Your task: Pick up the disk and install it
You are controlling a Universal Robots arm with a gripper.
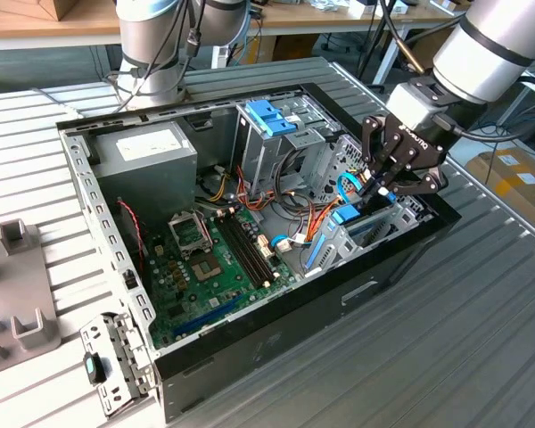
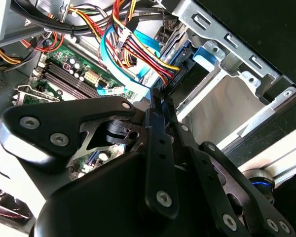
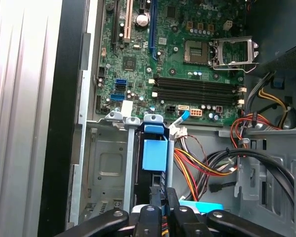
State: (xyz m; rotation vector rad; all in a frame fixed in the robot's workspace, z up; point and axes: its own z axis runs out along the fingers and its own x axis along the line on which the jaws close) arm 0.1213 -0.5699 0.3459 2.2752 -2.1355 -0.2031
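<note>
An open black desktop computer case [image 1: 250,348] lies on the ribbed grey metal tabletop [image 1: 481,339], its green motherboard [image 1: 218,259] centre frame and bundled red, yellow and light-blue cables [image 1: 316,214] crowding the drive bay. The dark hard-drive disk [image 1: 346,218] in its bright blue carrier sits slotted in the bay, right of centre. The black end effector [image 1: 381,178] reaches down from upper right, fingers nearly closed just over the disk's end; whether it grips it I cannot tell.
</note>
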